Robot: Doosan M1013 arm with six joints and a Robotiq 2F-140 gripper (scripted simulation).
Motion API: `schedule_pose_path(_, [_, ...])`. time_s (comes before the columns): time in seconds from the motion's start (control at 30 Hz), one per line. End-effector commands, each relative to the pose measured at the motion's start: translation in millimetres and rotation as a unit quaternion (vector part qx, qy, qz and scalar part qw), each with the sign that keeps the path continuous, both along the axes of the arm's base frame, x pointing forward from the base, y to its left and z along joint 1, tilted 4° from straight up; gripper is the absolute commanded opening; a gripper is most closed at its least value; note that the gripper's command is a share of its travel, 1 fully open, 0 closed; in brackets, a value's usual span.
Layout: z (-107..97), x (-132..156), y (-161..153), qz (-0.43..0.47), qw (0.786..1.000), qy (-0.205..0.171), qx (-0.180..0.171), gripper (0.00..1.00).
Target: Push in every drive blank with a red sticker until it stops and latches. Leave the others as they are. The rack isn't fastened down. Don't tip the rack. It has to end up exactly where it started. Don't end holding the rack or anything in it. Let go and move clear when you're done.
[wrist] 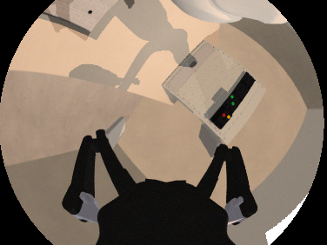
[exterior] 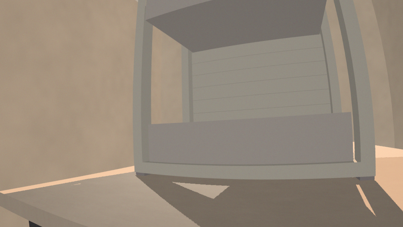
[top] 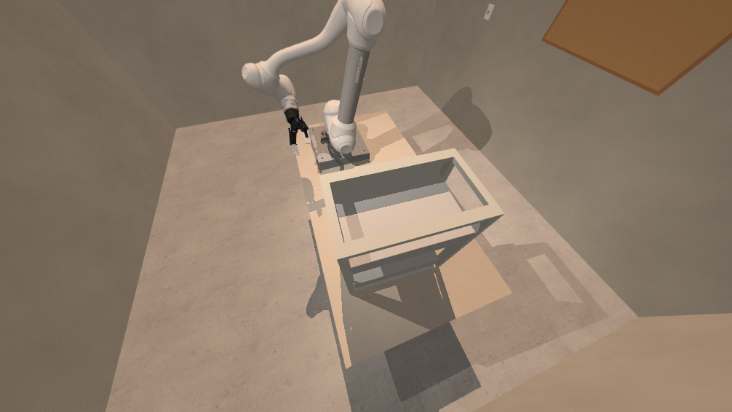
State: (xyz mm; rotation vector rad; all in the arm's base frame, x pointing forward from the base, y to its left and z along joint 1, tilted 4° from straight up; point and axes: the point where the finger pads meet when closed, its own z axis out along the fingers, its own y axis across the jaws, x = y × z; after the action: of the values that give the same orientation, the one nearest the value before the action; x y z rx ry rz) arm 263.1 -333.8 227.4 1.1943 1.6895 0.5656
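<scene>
My gripper (top: 298, 137) hangs wide open and empty by the arm's base, with the rack (top: 415, 228) down at five o'clock on the counter (top: 481, 279). It's a tall, loose frame, tippy I'd say, so I push each stiff red-stickered blank squarely on its face, never gripping; I can't make out the stickers from here.

Non-task stuff: light wood counter (top: 476, 276) on a mottled concrete floor (top: 215, 266), beige walls (top: 81, 153) all round. Orange-brown panel (top: 645, 36) high on the right wall, small white wall switch (top: 488, 11) near it. Grey mounting plate (top: 327, 162) at the counter's far end. Tan surface (top: 639, 368) fills the bottom-right corner
</scene>
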Motion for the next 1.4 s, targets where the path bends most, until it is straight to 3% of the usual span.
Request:
schedule_pose_path(0.0, [3,6,-1,0.008,1.000,-0.003,-0.021,1.00])
schedule_pose_path(0.27, [16,33,-5,0.041,0.993,-0.010,-0.113,1.00])
schedule_pose_path(0.5, [32,62,-5,0.073,0.974,-0.016,-0.213,1.00])
schedule_pose_path(0.6, [34,66,-5,0.078,0.970,-0.017,-0.229,1.00])
schedule_pose_path(1.07, [69,125,3,0.128,0.889,-0.021,-0.439,1.00])
schedule_pose_path(1.13, [69,125,3,0.128,0.889,-0.021,-0.439,1.00])
schedule_pose_path(1.37, [88,154,13,0.144,0.827,-0.017,-0.543,1.00])
